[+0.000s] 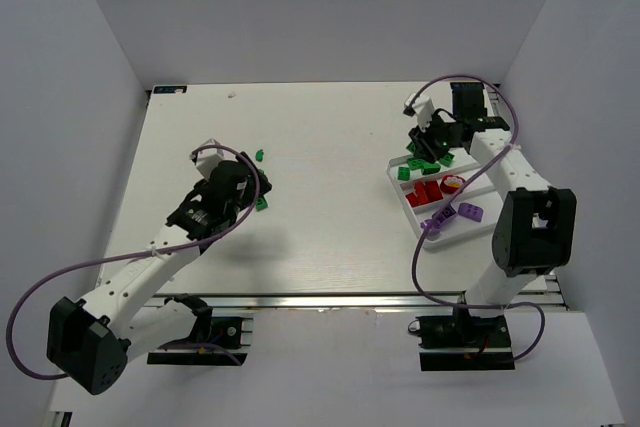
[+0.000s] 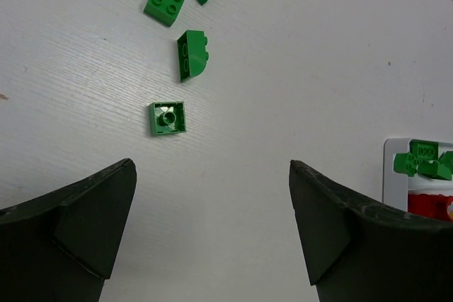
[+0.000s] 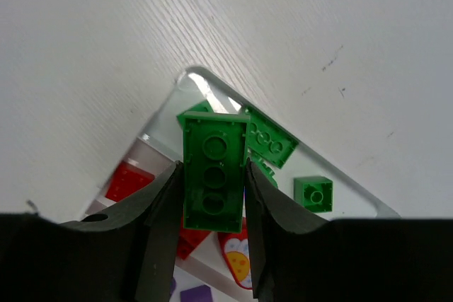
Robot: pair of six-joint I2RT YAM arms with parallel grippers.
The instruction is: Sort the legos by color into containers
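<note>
Hovering over the green-filled compartment of the white rectangular plastic tray [image 3: 190, 76], the right gripper [image 3: 212, 196] is clenched on a green studded plastic brick [image 3: 214, 150]. Red bricks [image 1: 428, 192] are seen in the middle compartment, purple bricks [image 1: 455, 215] in the nearest. The left gripper [image 2: 212, 165] is spread wide, empty, above the tabletop [image 2: 318, 68]; four loose green bricks [image 2: 191, 54] lie ahead of it.

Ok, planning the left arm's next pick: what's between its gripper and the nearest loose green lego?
Nothing: in the left wrist view, only bare table lies between the left gripper and the upturned green lego.
</note>
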